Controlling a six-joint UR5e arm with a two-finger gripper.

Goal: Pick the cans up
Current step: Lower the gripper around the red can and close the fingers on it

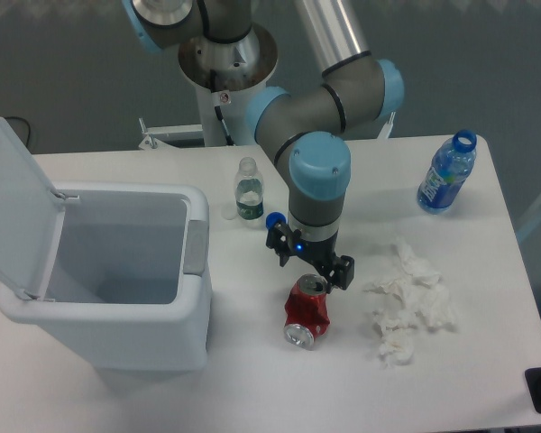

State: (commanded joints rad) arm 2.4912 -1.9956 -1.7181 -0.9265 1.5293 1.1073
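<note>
Red crushed can (307,312) lies on white surface (252,379), between open bin (117,280) and crumpled tissue (408,302). Hand (310,268) just above can's top end, fingers spread, holding nothing. Small clear bottle (247,189) behind.

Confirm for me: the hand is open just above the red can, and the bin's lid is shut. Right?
Not quite. The camera view shows the bin with its lid swung open, not shut. The rest holds: the hand is open just above the red can.
</note>
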